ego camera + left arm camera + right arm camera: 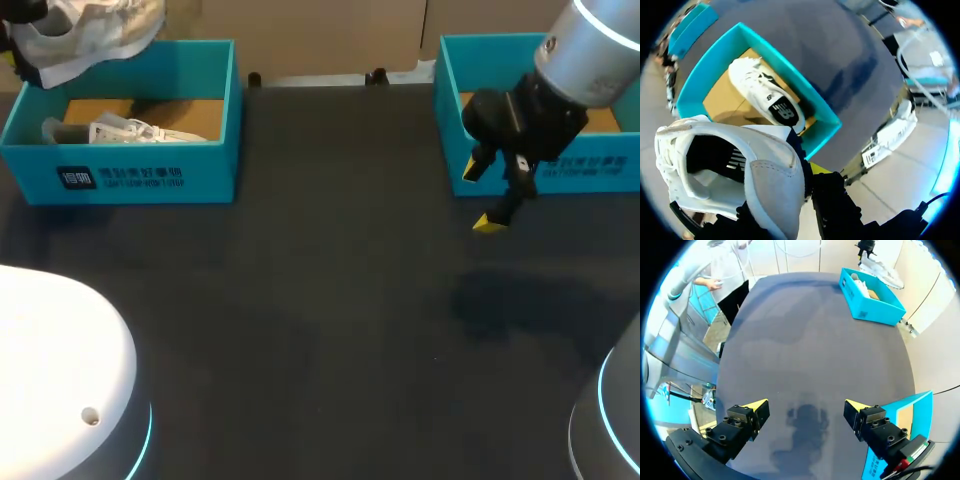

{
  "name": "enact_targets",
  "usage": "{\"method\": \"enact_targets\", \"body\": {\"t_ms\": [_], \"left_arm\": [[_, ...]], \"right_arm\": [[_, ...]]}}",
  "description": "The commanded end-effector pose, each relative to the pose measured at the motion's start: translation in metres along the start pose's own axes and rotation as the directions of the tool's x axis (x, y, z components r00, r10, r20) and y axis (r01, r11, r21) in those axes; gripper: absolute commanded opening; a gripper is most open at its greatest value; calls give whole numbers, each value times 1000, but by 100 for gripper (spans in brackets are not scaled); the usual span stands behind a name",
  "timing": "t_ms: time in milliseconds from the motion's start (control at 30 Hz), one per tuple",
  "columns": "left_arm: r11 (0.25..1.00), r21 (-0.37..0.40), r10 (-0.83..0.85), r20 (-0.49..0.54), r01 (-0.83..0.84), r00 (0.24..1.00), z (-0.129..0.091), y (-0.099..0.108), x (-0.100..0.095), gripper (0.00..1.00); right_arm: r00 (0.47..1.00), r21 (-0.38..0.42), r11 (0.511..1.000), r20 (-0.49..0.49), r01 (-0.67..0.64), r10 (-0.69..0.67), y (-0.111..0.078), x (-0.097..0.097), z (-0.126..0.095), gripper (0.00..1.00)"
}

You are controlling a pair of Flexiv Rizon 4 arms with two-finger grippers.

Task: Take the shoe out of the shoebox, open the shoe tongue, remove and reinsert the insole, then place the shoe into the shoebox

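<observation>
A white shoe (95, 35) hangs in the air above the left teal shoebox (150, 175). My left gripper (800, 172) is shut on its heel collar (772, 185), with one yellow tip showing beside the shoe and the other hidden behind it. A second white shoe (765, 97) lies inside that box on the brown cardboard floor. My right gripper (480, 197) hovers open over the dark table, just in front of the right teal shoebox (500, 42), with nothing between its fingers. From the right wrist view the left shoebox (875, 307) and the raised shoe (882, 272) are far ahead.
The black table (320, 330) stretches between the two boxes. A corner of the right shoebox (900, 415) sits close beside my right gripper (806, 405). The rounded bases of my arms (60, 380) fill the near corners.
</observation>
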State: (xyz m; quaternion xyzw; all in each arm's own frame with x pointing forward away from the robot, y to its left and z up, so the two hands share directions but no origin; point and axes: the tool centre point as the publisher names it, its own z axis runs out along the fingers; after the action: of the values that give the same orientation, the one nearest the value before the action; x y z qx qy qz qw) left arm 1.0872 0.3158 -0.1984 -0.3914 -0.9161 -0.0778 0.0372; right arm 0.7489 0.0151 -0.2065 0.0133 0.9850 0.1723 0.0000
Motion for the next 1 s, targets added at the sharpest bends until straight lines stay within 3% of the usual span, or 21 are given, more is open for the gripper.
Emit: {"method": "enact_targets", "body": {"t_ms": [33,367,1000], "left_arm": [[987,42,153,-8,-153,988,-2,11,-8,0],[859,-51,511,28,-509,859,-7,12,-7,0],[853,-55,521,27,-519,853,-9,13,-7,0]], "right_arm": [[1000,2,1000,1,0,0,0,0,1,100],[1000,2,1000,1,0,0,0,0,1,100],[1000,2,1000,1,0,0,0,0,1,100]]}}
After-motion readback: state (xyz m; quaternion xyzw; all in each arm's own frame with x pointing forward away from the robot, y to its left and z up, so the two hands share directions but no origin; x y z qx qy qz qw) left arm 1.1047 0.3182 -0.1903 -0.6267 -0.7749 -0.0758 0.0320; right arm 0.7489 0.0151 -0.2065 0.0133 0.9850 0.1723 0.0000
